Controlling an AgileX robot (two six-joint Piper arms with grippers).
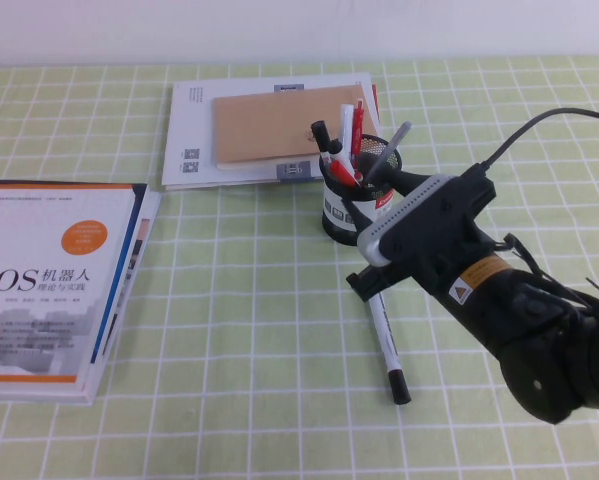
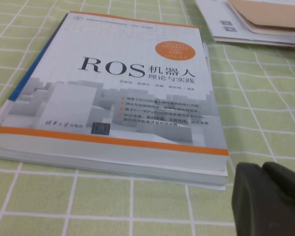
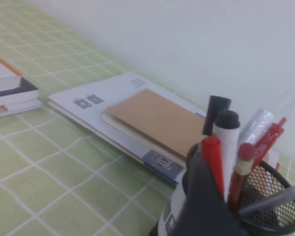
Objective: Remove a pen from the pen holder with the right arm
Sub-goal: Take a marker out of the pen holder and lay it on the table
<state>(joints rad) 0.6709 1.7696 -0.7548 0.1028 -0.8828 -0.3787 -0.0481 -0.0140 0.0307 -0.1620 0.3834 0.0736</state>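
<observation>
**A:** Entry one, high view. What is being logged?

**B:** Right gripper point(image 1: 357, 250), jaws standing apart and holding nothing. It is hovering between the black wire-mesh pen holder point(image 1: 337, 218) and the slim white plastic pen with a black cap point(image 1: 383, 333). That pen is lying flat on the green-and-white checked tablecloth point(image 1: 239, 300), just under the gripper and outside the holder. I am judging the step to be the release, with the take-out looking done.

**A:** What is the next move calling for?

**B:** Probably lifting straight clear without rolling the pen or knocking the holder, which is standing very near one finger.

**A:** Entry two, left wrist view.

**B:** Left gripper point(image 2: 265, 199) is hanging over the cloth, just beside the near corner of the white-and-orange ROS textbook point(image 2: 137, 98). Whether it is open or closed I cannot tell.

**A:** Entry three, right wrist view.

**B:** The holder is carrying red pens point(image 3: 212, 162) and a white black-capped marker point(image 3: 229, 147), all leaning. A tan notebook point(image 3: 157, 120) is lying beyond.
</observation>
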